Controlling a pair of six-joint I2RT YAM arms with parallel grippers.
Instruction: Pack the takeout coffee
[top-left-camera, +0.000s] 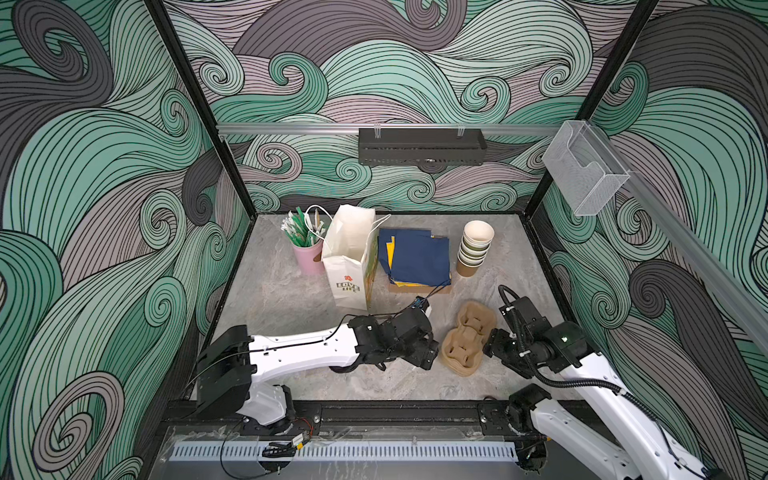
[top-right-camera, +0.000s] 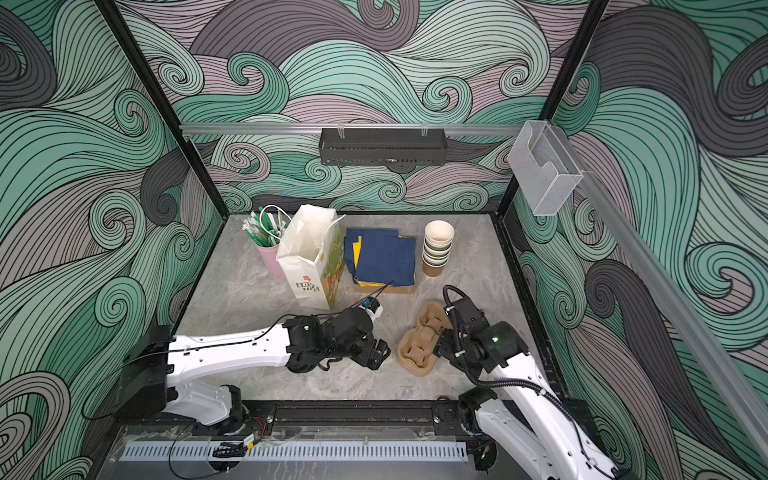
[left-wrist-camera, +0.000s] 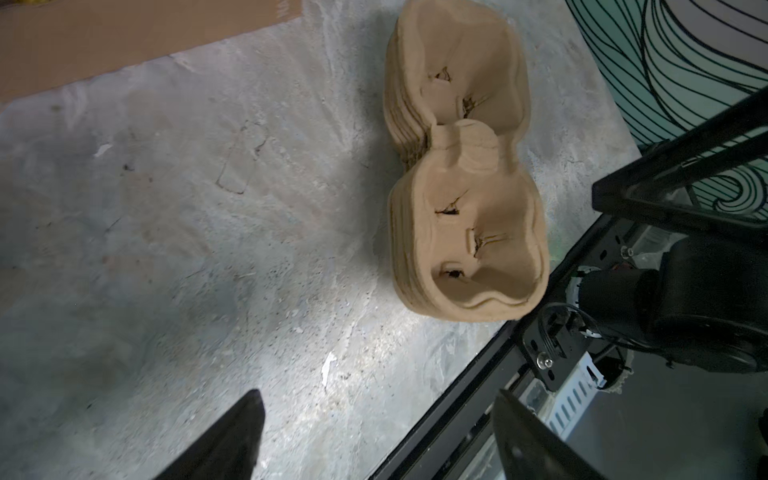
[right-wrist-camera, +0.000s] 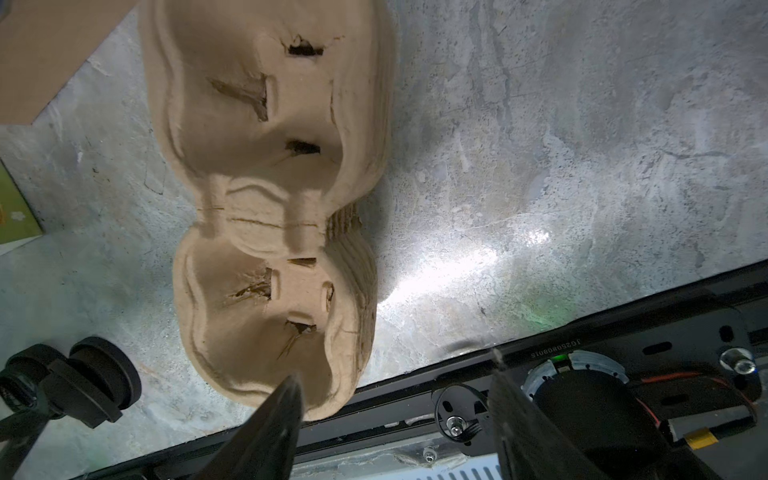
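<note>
**Cell inspection: both tools released, pulp carriers at front right**

The table (top-left-camera: 274, 291) is a grey slab with marble-like veining, mostly matt, with one glare patch near the front. Black frame posts box it in. The walls (top-left-camera: 104, 166) carry a printed swirl pattern in teal, mauve and charcoal. A black perforated tray (top-left-camera: 422, 147) hangs from the back rail, and a clear plastic holder (top-left-camera: 584, 170) hangs from the right rail.

Along the back I note a pink cup of straws (top-left-camera: 309, 259) and a white paper bag (top-left-camera: 349, 266) standing upright and open. Beside them are navy napkins (top-left-camera: 419, 259) on a cardboard sheet and a stack of lidless cups (top-left-camera: 473, 249), white inside.

Where the takeout coffee stands I cannot tell from these views.

At front right a nested stack of carriers (top-left-camera: 467, 340) lies flat between my two tools. The carriers are tan moulded pulp, fibrous, with two rounded wells and rough slits in the walls.

The left gripper (left-wrist-camera: 376, 395) is released, its fingers wide apart over bare table just beside the stack, holding nothing. The right gripper (right-wrist-camera: 395, 365) is also parted and holds nothing. One fingertip (right-wrist-camera: 286, 399) overlaps the stack's near rim; whether it touches I cannot tell.
</note>
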